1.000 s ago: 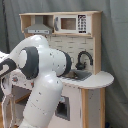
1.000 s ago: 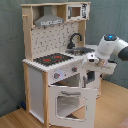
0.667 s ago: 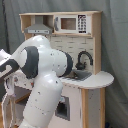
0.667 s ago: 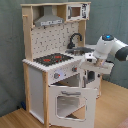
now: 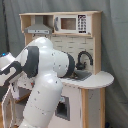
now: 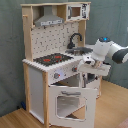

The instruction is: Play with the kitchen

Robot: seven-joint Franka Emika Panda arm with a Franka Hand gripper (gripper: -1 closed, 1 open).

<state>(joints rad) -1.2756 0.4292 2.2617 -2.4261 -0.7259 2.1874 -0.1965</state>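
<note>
Nearest you in the second exterior view, the oven door (image 6: 69,103) already hangs ajar, so some play looks done; hob (image 6: 51,59), sink (image 6: 80,50) and microwave (image 6: 74,11) appear untouched. Your gripper (image 6: 88,63) sits just beside the kitchen (image 6: 37,85) counter's front edge, above the door; I cannot tell whether it is released or clenched. Behind, the kitchen stands against a grey curtain (image 6: 10,50)

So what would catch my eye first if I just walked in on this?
The toy kitchen, pale wood and white, filling the middle of both exterior views, with its oven door hanging open in the second exterior view. Then the big white robot arm, which hides the kitchen's lower left in the first exterior view.
</note>
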